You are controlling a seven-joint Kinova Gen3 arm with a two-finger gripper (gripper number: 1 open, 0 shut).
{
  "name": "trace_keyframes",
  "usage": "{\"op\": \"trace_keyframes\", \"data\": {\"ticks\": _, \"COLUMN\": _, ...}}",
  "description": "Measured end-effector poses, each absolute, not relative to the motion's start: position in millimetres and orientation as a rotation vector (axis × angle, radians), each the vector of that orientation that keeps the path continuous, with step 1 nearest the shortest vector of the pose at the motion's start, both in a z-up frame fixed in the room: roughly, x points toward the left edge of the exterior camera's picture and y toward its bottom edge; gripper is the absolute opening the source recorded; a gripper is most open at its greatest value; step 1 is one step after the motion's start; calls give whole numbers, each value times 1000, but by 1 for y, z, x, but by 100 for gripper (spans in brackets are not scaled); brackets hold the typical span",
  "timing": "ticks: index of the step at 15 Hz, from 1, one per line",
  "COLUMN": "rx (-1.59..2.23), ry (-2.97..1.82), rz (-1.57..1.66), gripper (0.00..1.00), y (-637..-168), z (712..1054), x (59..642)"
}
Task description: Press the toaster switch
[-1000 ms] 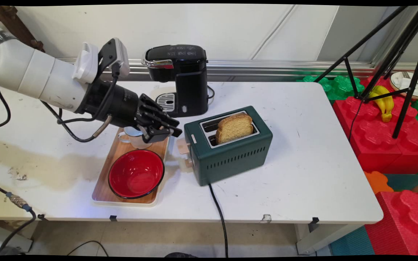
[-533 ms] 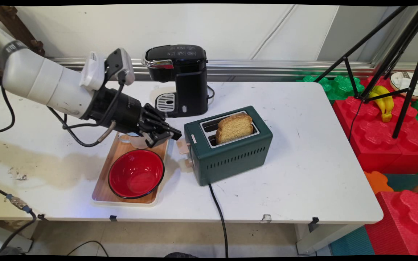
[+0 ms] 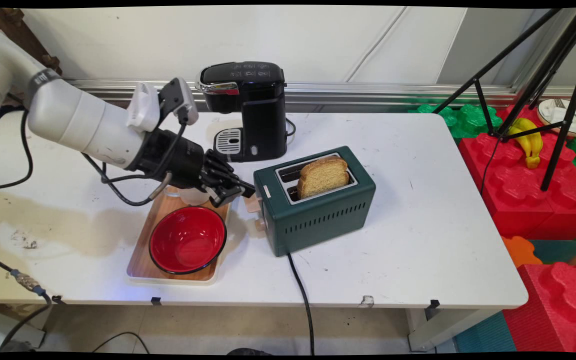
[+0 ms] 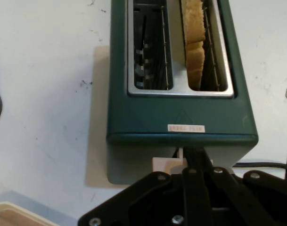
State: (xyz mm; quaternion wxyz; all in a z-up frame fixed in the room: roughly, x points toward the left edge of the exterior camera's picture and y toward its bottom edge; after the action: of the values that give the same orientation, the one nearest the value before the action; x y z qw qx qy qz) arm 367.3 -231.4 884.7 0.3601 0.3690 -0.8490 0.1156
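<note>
Fingers: the black two-finger gripper (image 3: 240, 189) has its fingers drawn together into one narrow black tip – closed, with nothing visibly between them. In the hand view that tip (image 4: 194, 157) sits right at the pale lever.
Nearest thing: the pale beige lever tab (image 3: 253, 202) on the end face of the dark green two-slot metal toaster (image 3: 318, 205). Whether the tip presses on the tab or only meets it, I cannot tell.
Key relation: the toaster lies straight ahead of the fingers, its long axis running on away from them; its lever end is the end facing the gripper.
In the toaster: one slice of brown bread (image 3: 322, 176) stands raised in the nearer slot – the other slot is empty.
Beneath the hand: a white mug (image 3: 188, 196) and a red bowl with a black rim (image 3: 188, 239), both on a wooden tray (image 3: 143, 260).
Behind: a black coffee machine (image 3: 248, 107), near the far edge.
Underneath all: the white worktop (image 3: 418, 240).
</note>
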Motion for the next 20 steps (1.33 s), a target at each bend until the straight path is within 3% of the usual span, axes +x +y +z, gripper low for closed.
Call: {"op": "trace_keyframes", "data": {"ticks": 20, "rx": 1039, "ry": -2212, "rz": 225, "gripper": 0, "y": -247, "z": 835, "x": 354}}
